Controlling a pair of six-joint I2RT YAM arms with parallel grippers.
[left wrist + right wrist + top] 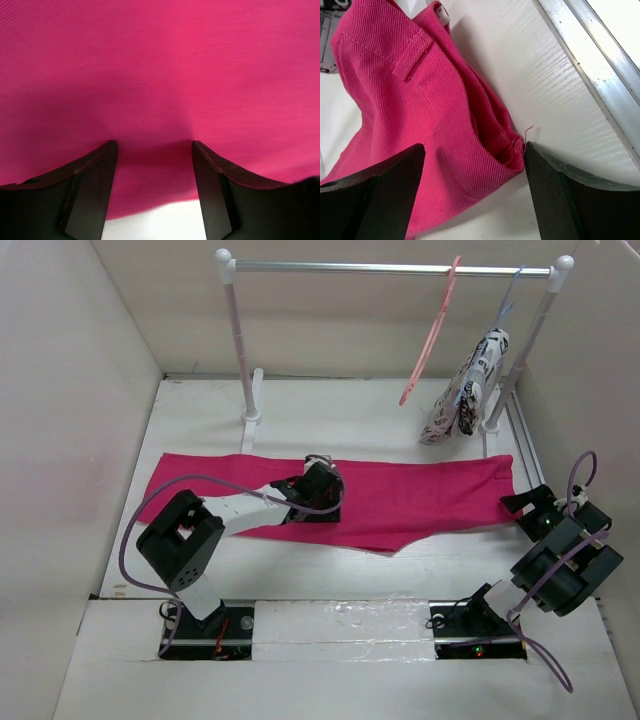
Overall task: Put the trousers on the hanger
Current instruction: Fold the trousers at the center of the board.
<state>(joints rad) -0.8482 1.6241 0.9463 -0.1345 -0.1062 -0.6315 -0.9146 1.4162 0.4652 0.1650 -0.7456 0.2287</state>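
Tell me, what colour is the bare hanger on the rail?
The hanger is salmon pink, clearest in the top external view.

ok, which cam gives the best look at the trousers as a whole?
Top external: the trousers lie spread flat with both ends in frame, so it gives their full outline. Left wrist shows only plain pink fabric filling the frame. Right wrist shows a close-up of one end, with a belt loop and stitching.
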